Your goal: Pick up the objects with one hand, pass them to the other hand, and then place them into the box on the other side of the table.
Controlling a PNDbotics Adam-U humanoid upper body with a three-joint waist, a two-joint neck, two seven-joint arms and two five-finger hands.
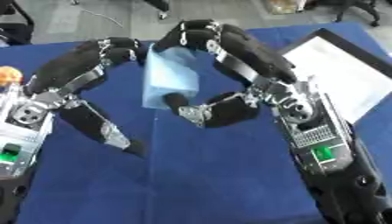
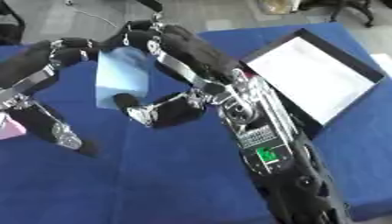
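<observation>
A blue cloth-covered table (image 1: 214,183) fills most of both views, running askew toward a grey floor at the far edge. On its far right sits the box (image 2: 314,76), a shallow black-rimmed tray with a white inside, tilted in the frame and well apart from the hands. The right arm comes in from the near right, black with silver joints and a small green light on the forearm, and its right hand (image 1: 229,65) reaches over the middle of the table. That hand is clamped on the light blue packet (image 1: 170,78): the curled fingers arch over the packet's top edge while the thumb presses against its lower part, so the thick, pale blue piece hangs upright above the cloth, between the two hands. The left hand (image 1: 84,70) comes in from the left, its fingers curled with the tips just beside the packet's upper left corner; whether they touch it cannot be told, and its thumb points down and away, apart from the packet. A small orange thing (image 1: 9,75) shows at the left edge.
</observation>
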